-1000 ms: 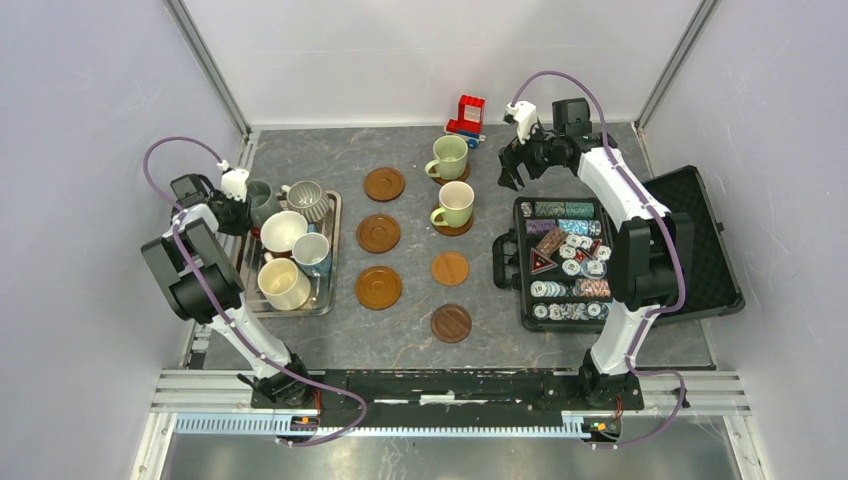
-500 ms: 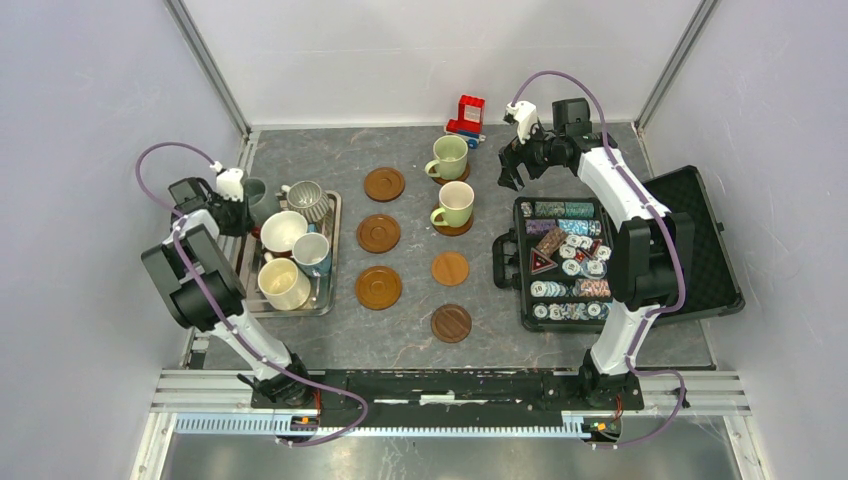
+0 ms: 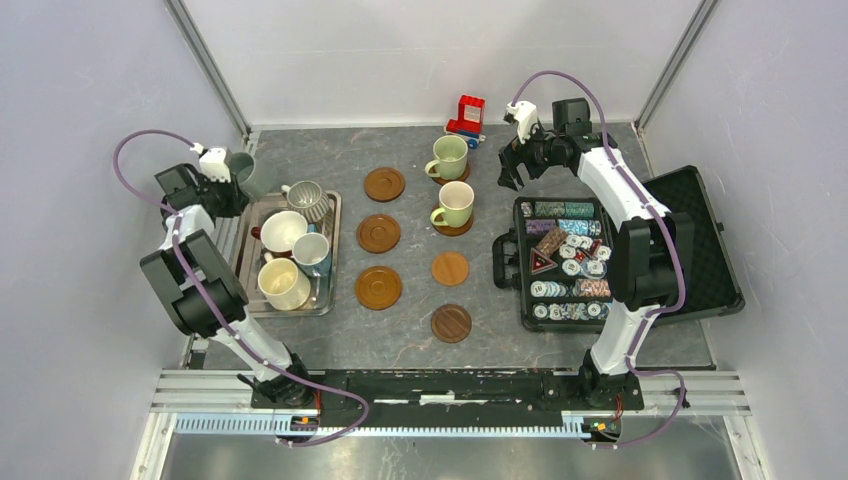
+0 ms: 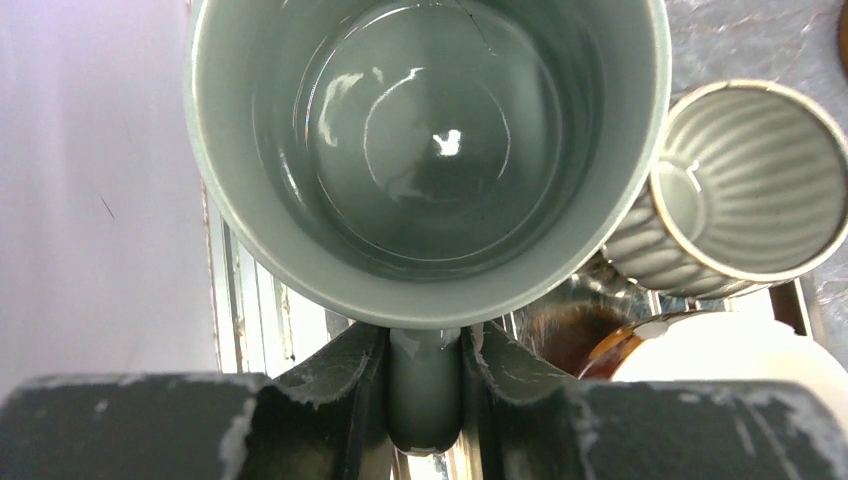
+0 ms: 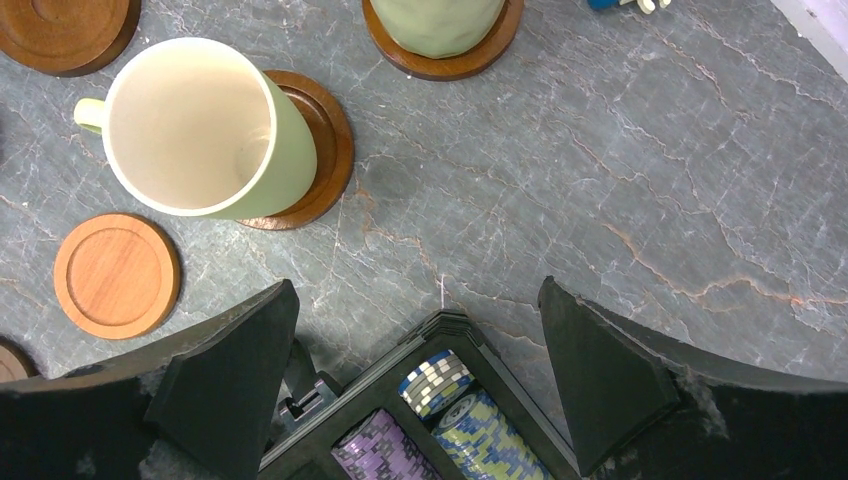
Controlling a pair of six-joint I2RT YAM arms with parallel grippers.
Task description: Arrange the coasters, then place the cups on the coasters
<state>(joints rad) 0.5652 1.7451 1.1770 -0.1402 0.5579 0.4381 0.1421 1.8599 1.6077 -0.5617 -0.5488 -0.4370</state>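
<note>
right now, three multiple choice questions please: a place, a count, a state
1. Where is the ribbed grey ceramic mug? A) on a coaster B) in the square metal tray C) in the chip case
2. How many pale green ceramic mugs sit on round brown wooden coasters? A) none B) one C) two
3. The left gripper is A) shut on the grey-green ceramic mug's handle B) open C) shut on a coaster
B: it stands inside the tray. C: one per coaster. A: fingers clamp the handle.
</note>
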